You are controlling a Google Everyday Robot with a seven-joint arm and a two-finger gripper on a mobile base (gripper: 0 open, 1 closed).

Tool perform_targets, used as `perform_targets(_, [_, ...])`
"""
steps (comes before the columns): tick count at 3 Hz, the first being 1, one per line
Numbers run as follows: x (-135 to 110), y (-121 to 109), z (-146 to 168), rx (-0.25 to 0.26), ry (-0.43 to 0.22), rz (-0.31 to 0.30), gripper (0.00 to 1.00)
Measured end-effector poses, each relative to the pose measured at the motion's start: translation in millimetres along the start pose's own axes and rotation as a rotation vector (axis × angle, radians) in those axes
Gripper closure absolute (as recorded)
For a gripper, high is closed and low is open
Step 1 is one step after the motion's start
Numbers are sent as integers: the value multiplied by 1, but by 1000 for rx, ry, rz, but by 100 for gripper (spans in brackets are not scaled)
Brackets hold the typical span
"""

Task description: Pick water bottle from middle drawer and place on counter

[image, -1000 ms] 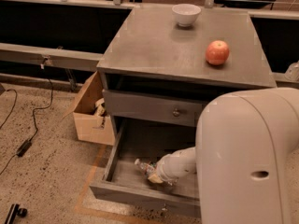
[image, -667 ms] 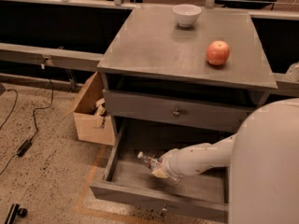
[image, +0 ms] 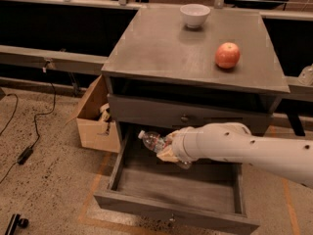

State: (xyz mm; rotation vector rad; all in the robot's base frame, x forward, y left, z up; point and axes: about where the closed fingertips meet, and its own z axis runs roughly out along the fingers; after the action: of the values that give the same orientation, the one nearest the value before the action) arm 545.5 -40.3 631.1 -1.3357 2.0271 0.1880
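Note:
The water bottle [image: 153, 141] is clear with a pale cap pointing up-left. It is held tilted in the air above the open middle drawer [image: 171, 205]. My gripper [image: 167, 151] is shut on the bottle's body, at the end of the white arm [image: 244, 146] that reaches in from the right. The bottle's lower end and label are mostly hidden by the gripper. The drawer is pulled out, its grey floor bare. The counter [image: 161, 48] is the cabinet's flat grey top, above and behind the gripper.
A white bowl [image: 194, 14] and a red apple [image: 227, 55] sit on the counter's back and right. A shut drawer with a dark knob [image: 184, 117] lies above the open one. A cardboard box [image: 95, 116] stands left of the cabinet. Cables [image: 29, 131] lie on the floor at left.
The arm has risen. The bottle has come up off the drawer floor and hangs in the gripper's hold, higher than before.

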Motion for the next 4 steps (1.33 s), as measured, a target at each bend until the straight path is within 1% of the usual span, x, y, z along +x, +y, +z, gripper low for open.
perform_targets(1, [-53, -37, -89, 48, -72, -28, 100])
perform_targets(2, [-63, -55, -157, 74, -8, -72, 100])
perform_targets(3, [-82, -82, -187, 114, 91, -176, 100])
perform_targets(4, [-105, -107, -197, 156, 141, -313, 100])
